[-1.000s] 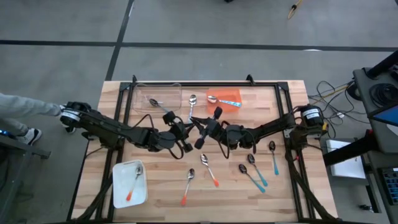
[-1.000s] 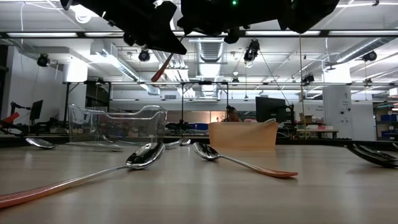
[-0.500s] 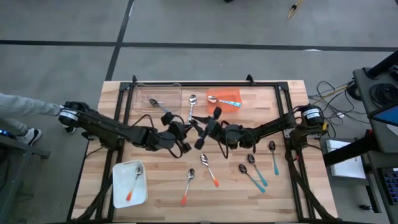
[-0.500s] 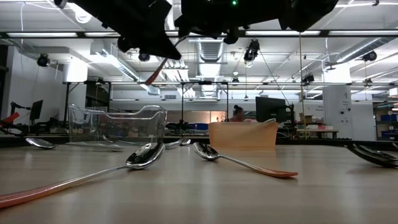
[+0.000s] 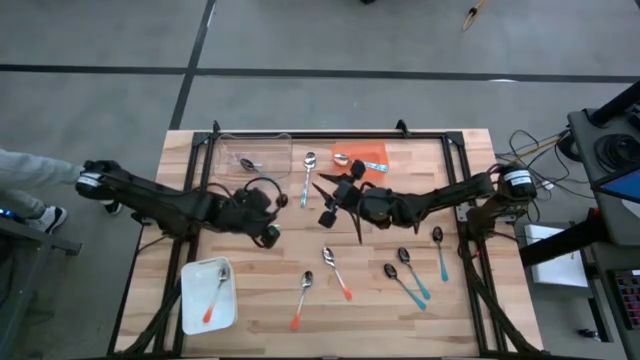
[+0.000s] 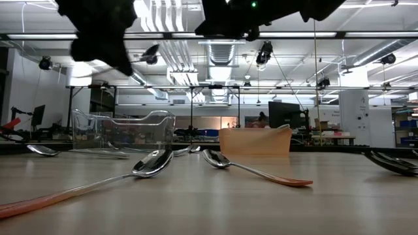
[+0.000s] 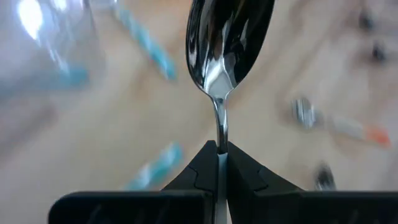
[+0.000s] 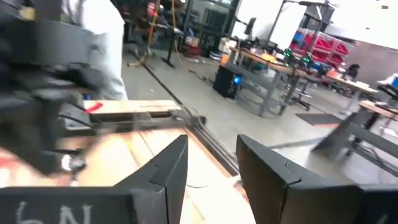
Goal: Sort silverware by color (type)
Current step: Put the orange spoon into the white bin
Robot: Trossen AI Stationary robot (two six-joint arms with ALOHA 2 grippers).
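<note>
My left gripper hangs over the table left of the middle, shut on a spoon with a silver bowl; the fingers hide its handle. My right gripper hangs over the middle, pointing toward the left arm, open with nothing between its fingers. Two orange-handled spoons lie flat on the table toward its near edge. Three teal-handled spoons lie at the near right. One orange-handled spoon lies in the white tray. My left gripper pinches the spoon's thin neck, just below the bowl, between its two fingertips. The spoon runs along the fingers and its bowl sticks out beyond them. It is lifted clear of the table.
At the far side stand a clear container holding a spoon and an orange container holding a light-blue-handled spoon. Another spoon lies between them. A person's sleeve shows beyond the table's left edge.
The two grippers met over the table's middle with an orange-handled spoon between them and have parted. My left gripper has drawn back toward the table's left edge with the spoon, rolling and tipping downward. My right gripper has opened and let go.
</note>
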